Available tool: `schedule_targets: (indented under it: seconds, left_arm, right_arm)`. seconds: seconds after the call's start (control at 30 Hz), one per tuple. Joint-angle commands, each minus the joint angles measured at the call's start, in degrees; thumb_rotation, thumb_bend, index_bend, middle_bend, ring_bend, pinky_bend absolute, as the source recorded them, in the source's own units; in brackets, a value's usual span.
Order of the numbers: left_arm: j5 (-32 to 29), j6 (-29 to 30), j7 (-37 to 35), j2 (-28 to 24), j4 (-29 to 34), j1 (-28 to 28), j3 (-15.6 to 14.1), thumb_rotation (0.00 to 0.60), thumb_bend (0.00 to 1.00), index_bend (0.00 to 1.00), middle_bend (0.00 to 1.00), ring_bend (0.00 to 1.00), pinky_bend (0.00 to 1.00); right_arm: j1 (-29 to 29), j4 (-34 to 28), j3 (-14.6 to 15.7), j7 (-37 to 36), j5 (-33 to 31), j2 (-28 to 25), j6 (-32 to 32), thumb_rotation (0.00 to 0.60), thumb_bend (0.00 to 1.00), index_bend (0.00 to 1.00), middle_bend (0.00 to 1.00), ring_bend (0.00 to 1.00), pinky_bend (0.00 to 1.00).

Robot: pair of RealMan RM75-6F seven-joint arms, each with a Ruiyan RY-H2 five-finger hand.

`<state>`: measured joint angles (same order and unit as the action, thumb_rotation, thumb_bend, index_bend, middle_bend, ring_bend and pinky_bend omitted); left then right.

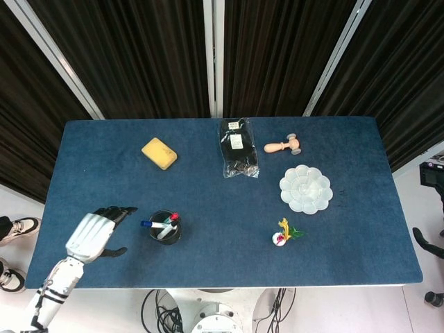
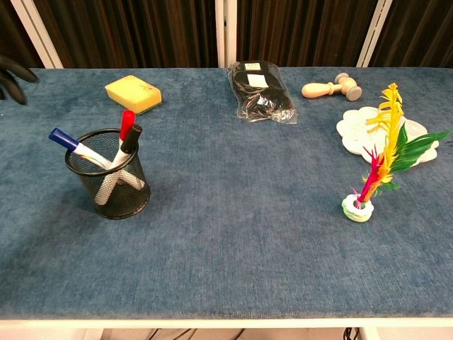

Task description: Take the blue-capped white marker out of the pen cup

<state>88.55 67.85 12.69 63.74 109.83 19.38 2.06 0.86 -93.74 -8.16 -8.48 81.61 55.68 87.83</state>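
Observation:
A black mesh pen cup stands on the blue table near its front left. It holds a white marker with a blue cap leaning out to the left, a red-capped marker and a black-capped one. My left hand hovers over the table left of the cup, fingers apart and holding nothing; only its dark fingertips show at the chest view's left edge. The right hand is out of the chest view and shows only in part at the head view's right edge.
A yellow sponge lies behind the cup. A black packet, a wooden mallet, a white paint palette and a feathered shuttlecock lie to the right.

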Motion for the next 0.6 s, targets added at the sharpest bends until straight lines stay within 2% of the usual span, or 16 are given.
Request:
schedule_targets:
  seconds: [0.03, 0.3, 0.6]
  left_arm:
    - [-3.2, -2.8, 2.1, 2.6, -0.4, 2.3, 1.4, 0.600, 0.03, 0.22, 0.29, 0.27, 0.41]
    - [-6.8, -4.7, 2.6, 7.0, -4.0, 4.9, 3.1, 0.600, 0.04, 0.24, 0.32, 0.29, 0.43]
    - [-9.1, -6.8, 3.5, 6.4, -2.7, 7.1, 3.5, 0.600, 0.15, 0.33, 0.39, 0.36, 0.50]
  right_arm:
    - [-0.1, -0.3, 0.0, -0.1, 0.1, -0.1, 0.3, 0.600, 0.20, 0.00, 0.00, 0.00, 0.00]
    - [0.0, -0.4, 0.1, -0.1, 0.1, -0.2, 0.1, 0.600, 0.20, 0.00, 0.00, 0.00, 0.00]
    - [0.1, -0.6, 0.1, -0.3, -0.5, -0.1, -0.4, 0.600, 0.20, 0.00, 0.00, 0.00, 0.00]
